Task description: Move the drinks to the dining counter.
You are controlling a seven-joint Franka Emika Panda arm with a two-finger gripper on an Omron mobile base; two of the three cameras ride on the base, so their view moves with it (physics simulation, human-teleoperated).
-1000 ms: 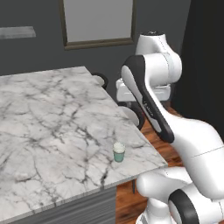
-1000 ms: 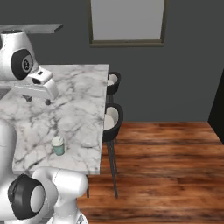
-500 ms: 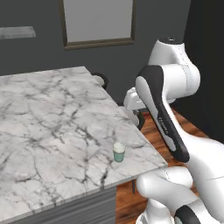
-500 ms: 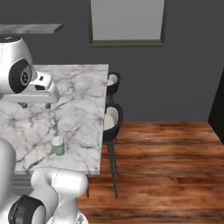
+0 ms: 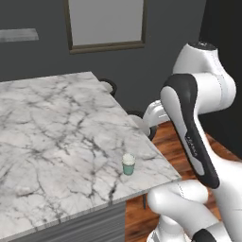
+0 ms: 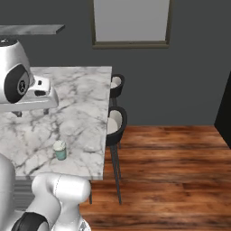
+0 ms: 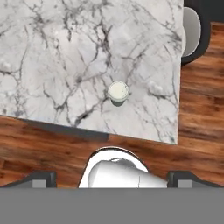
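— Well, lifted away. Against a second ago, arm swung up and back off the dining counter (image 5: pixel 56 127), hand now high above the slab and looking straight down.

— And the teal cup (image 5: pixel 128 164)?

— Unmoved through all of it. Upright, lid on, standing on the marble close to the near corner, a little in from both edges (image 7: pixel 118 92).

— Gripper (image 7: pixel 112 178)?

— Spread as wide as it goes, tips far apart at the bottom of the hand view, nothing between them. Well clear of the cup.

— Meaning?

— Looks like a finished placement: cup released on the right surface and left standing free. Probably half done, with a second drink to fetch from elsewhere.

— Any worry?

— Only the cup's nearness to the overhanging edge, beside the stools (image 6: pixel 116 122). Worth a wide berth when driving off.
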